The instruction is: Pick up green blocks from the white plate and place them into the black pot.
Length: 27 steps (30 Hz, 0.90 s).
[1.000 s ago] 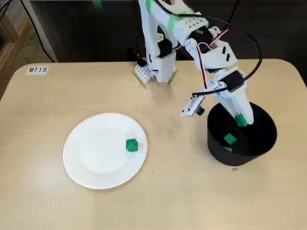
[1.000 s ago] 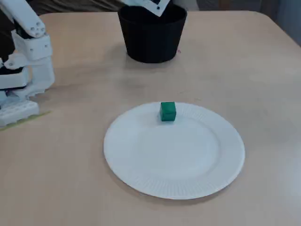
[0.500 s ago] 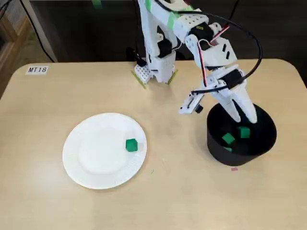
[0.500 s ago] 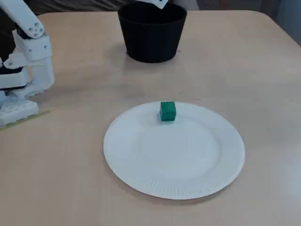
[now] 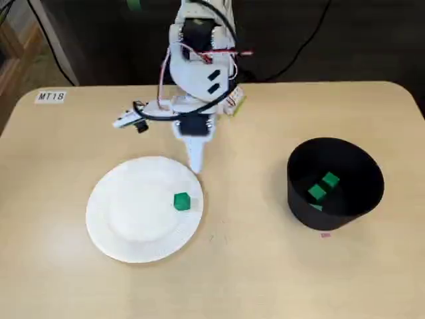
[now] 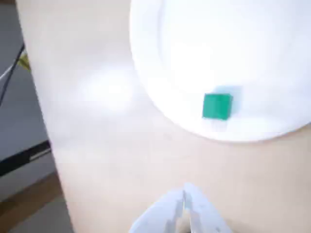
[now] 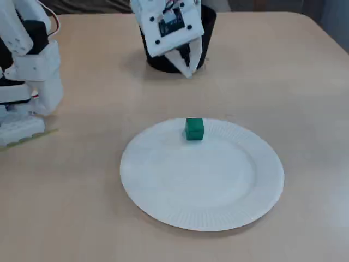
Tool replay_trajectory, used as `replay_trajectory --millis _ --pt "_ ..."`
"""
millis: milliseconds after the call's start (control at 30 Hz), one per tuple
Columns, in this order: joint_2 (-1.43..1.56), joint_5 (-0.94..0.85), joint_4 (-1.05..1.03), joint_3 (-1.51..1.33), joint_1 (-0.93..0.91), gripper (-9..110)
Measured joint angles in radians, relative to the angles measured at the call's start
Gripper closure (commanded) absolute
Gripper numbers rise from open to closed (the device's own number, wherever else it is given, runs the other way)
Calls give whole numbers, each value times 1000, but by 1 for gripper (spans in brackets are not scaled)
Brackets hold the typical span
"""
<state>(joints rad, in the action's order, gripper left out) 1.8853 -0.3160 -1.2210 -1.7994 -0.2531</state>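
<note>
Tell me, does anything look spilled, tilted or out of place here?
Nothing stands out. One block sits on the plate, other blocks lie inside the upright pot, and the shut gripper hangs empty beside the plate.

Likely a lab: a tan table point(image 5: 265, 279) carrying an inventory-style MT18 label point(image 5: 52, 97) (far left of the gripper point(image 5: 196, 165) in a fixed view).

A pale wooden bench point(image 5: 265, 279) with rounded corners fills both fixed views. At its far left corner in a fixed view sits a white label point(image 5: 52, 97) reading "MT18". A tiny pink speck point(image 5: 325, 234), perhaps tape, lies toward the near right.
</note>
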Motion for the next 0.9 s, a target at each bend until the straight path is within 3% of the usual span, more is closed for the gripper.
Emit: replay_trajectory --millis 167,400,533,900 --pt "-109 -109 26 0 -37 104" --pt "-130 -15 63 2 0 103" --pt "-129 31 63 2 34 76" --pt "-120 49 72 -60 32 70"
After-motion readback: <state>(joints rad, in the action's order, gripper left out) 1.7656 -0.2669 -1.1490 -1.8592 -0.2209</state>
